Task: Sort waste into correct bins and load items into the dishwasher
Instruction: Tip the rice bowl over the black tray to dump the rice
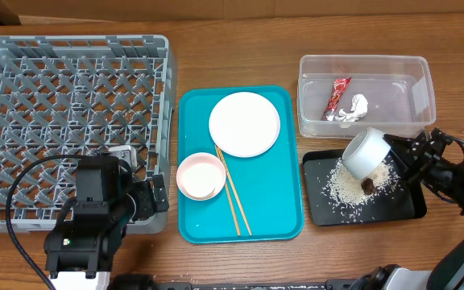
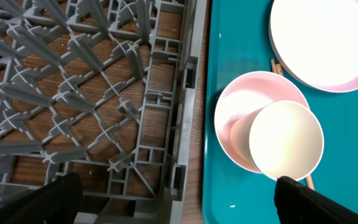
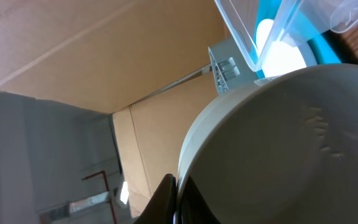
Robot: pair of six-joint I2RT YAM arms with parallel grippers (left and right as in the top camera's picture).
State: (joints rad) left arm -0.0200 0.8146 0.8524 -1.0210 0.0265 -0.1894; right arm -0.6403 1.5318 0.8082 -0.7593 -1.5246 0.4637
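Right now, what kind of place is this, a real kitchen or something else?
Probably a lab mock-up of a dish station, not a kitchen: a grey dish rack and a teal tray sit on a bare wooden table, with cardboard-like panels behind.

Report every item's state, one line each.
Grey lattice dish rack: no dishes visible.
Round white plate: flat on teal tray.
Pink bowl: small white cup inside.
White bowl: tipped over black tray, in right gripper.
Clear plastic tub: holds red wrapper, white tissue.
Black tray: rice, brown scrap.
Left gripper: open, empty.
Wooden chopsticks: flat on teal tray.
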